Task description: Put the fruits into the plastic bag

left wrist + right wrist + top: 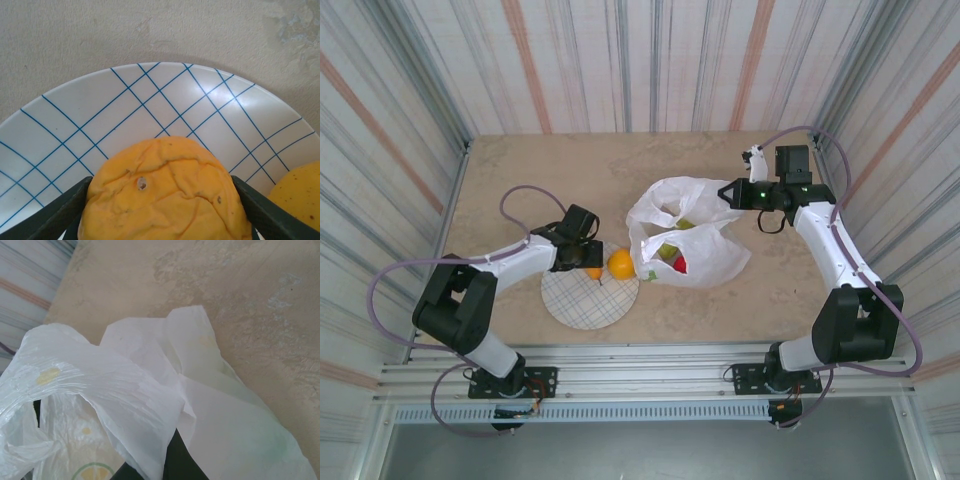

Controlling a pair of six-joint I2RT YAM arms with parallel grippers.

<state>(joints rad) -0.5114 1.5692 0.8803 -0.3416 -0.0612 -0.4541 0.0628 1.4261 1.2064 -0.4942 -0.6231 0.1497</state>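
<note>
Plastic bag (705, 255) pinched, one wrinkly orange (165, 190) fruit flanked.
On the tabletop (540, 165) the bag lies right of centre, its rim clenched in the right hand (730, 192) (green and red fruits (672, 256) inside). On the plaid plate (582, 300) the left hand (588, 265) brackets the wrinkly orange fruit, fingers (60, 212) touching; whether it grips, I cannot tell.

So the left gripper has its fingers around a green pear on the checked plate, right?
Not quite. The left gripper has its fingers around a wrinkly orange fruit, not a green pear. It is on the checked plate, as the left wrist view shows.
</note>
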